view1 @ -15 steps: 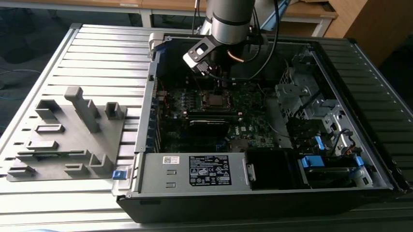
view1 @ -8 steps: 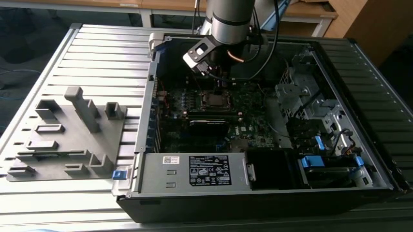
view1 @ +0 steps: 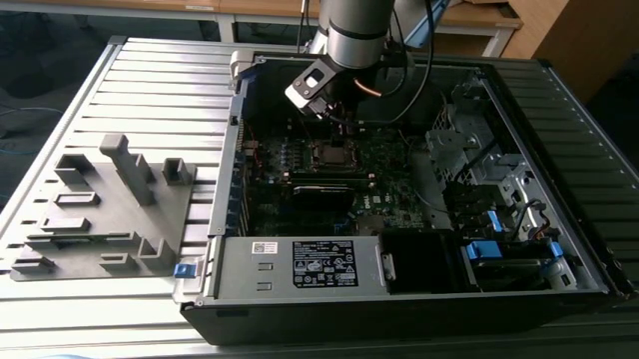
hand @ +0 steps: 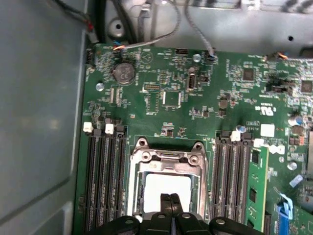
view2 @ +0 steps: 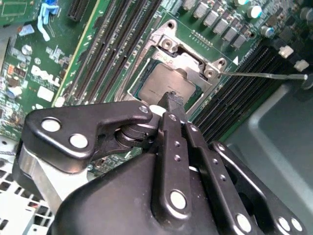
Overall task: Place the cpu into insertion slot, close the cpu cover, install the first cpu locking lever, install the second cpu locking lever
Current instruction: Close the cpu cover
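In the exterior view the arm reaches into the open computer case [view1: 399, 318] on the slatted counter [view1: 150, 90]. Its claw [view1: 337, 134] hangs just above the socket on the motherboard [view1: 384, 198].

In the second wrist view the claw's fingers are pressed together with nothing between them, their tip over the cpu [view2: 159, 83]. The cpu cover [view2: 188, 58] lies around the chip, and a locking lever [view2: 264, 75] juts out over the memory slots.

In the first wrist view the joined tip sits over the cpu, framed by the cover.
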Motion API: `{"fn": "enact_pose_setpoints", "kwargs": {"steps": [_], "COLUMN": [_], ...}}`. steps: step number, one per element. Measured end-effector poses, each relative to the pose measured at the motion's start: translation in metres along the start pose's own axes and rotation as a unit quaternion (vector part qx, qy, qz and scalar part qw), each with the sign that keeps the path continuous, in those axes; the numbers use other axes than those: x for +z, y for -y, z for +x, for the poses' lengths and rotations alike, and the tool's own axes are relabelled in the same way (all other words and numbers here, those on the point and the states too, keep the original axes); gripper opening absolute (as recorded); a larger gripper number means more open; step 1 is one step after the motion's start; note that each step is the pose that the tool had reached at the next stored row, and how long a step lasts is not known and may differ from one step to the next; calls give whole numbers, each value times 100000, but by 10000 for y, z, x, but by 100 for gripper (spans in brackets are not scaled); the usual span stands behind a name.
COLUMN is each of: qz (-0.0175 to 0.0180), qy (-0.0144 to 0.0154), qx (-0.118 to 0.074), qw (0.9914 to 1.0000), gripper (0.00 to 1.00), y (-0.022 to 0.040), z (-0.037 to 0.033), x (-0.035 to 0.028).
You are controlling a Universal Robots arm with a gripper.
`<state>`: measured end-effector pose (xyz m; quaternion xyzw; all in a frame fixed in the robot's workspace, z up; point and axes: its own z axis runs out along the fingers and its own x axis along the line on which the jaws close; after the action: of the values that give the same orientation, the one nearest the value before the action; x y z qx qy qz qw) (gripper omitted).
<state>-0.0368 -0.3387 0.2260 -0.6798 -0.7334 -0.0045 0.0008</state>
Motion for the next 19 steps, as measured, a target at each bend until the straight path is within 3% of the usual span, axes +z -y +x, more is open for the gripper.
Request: {"fn": "enact_pose_setpoints", "kwargs": {"steps": [2, 6, 9, 12, 19], "qz": [17, 25, 47, 68, 68], "qy": [-18, -50, -63, -71, -79], "qx": [-2596, -4117, -6639, -9109, -9449], "qw": [99966, 99915, 99779, 99584, 99552], "gripper": [11, 11, 11, 11, 11], "y": [0, 0, 0, 0, 0], "z": [0, 1, 0, 0, 0], "x": [1, 1, 1, 2, 3]}}
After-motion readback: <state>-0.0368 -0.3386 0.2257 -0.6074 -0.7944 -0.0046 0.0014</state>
